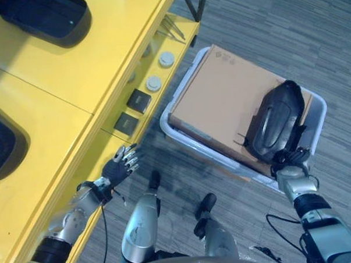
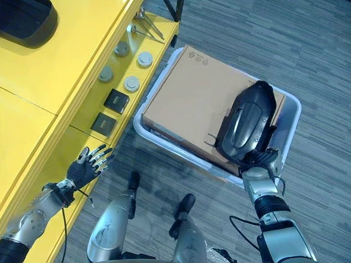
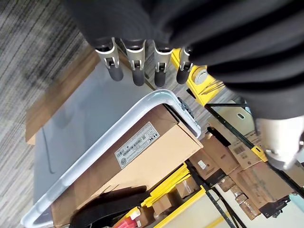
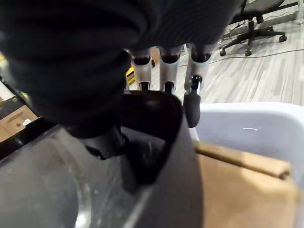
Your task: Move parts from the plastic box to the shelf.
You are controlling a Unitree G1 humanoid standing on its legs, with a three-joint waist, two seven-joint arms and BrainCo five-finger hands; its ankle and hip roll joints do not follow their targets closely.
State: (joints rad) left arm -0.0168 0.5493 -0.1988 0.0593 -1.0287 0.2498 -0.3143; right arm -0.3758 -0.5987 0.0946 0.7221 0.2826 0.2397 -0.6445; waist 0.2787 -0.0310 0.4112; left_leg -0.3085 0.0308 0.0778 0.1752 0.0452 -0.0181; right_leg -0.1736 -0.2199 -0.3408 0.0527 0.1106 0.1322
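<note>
A white plastic box (image 1: pixel 321 111) stands on the floor and holds a large cardboard box (image 1: pixel 226 94). A black curved shell part (image 1: pixel 277 124) lies on top of the cardboard at the box's right end. My right hand (image 1: pixel 291 157) is at the part's near end, its fingers (image 4: pixel 192 99) curled over the part's edge (image 4: pixel 152 118). My left hand (image 1: pixel 120 165) hangs open with straight fingers (image 3: pixel 137 66) beside the front edge of the yellow shelf (image 1: pixel 74 72), apart from the box.
The shelf's lower level carries four round grey parts (image 1: pixel 166 58), two black square parts (image 1: pixel 140 100) and thin metal rods (image 1: pixel 174 28). A black tray (image 1: pixel 48 17) sits on the top level. Grey wood-look floor lies between shelf and box.
</note>
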